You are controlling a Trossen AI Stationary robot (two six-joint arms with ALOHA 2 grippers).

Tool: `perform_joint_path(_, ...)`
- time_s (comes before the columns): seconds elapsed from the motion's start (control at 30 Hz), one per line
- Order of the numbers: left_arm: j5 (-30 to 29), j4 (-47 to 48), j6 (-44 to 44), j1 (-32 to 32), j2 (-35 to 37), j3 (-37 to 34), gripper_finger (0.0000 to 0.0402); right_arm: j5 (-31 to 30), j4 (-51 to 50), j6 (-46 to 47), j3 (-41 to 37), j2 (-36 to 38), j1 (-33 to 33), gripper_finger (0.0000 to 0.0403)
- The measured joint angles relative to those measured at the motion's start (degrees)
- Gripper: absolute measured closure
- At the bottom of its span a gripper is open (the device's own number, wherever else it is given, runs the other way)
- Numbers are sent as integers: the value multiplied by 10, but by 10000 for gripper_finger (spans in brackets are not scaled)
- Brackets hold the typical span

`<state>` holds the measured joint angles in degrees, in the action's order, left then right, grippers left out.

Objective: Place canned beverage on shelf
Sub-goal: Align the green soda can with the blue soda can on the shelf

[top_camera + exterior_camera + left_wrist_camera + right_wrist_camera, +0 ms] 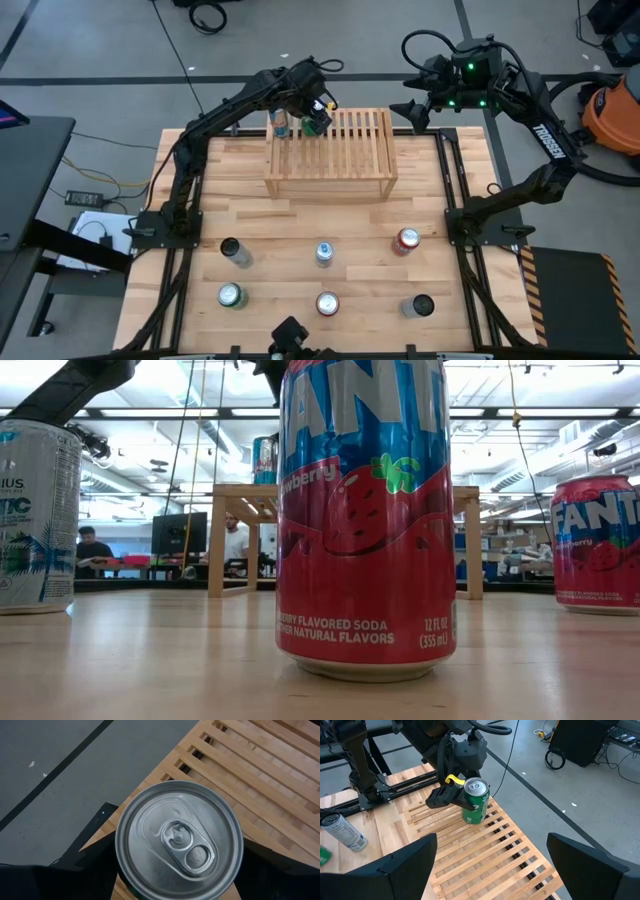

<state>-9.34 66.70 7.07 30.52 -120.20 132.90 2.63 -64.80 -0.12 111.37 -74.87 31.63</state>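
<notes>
The light-wood shelf point(345, 150) stands at the table's far side, and its slatted top also shows in the right wrist view point(485, 855). My left gripper point(315, 122) is over the top's left part, shut on a green can point(476, 801). The can's silver lid fills the left wrist view point(179, 840). A slim can point(281, 122) stands by its base on the shelf's left end. My right gripper point(415, 112) hangs open and empty past the shelf's right end, above the table's far edge. My left gripper pinches the green can's side wall point(466, 800) between its two fingers, on its upper part. The fingers point(442, 797) come slanting down from the table's left side. The can is upright over the slats; I cannot tell whether its base point(472, 820) rests on them or hangs just above.
Several cans stand on the table's near half, among them a dark one point(231, 250), a red one point(407, 240) and a green one point(231, 294). A red Fanta can point(365, 520) fills the low view. People sit in the room beyond point(235, 540).
</notes>
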Motion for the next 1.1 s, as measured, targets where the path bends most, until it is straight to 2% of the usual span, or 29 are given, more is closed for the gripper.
perform_joint_path(1.1, 19, 10, 13, -2, 0, 0, 85, 0, 0, 0, 0, 0, 0, 15)
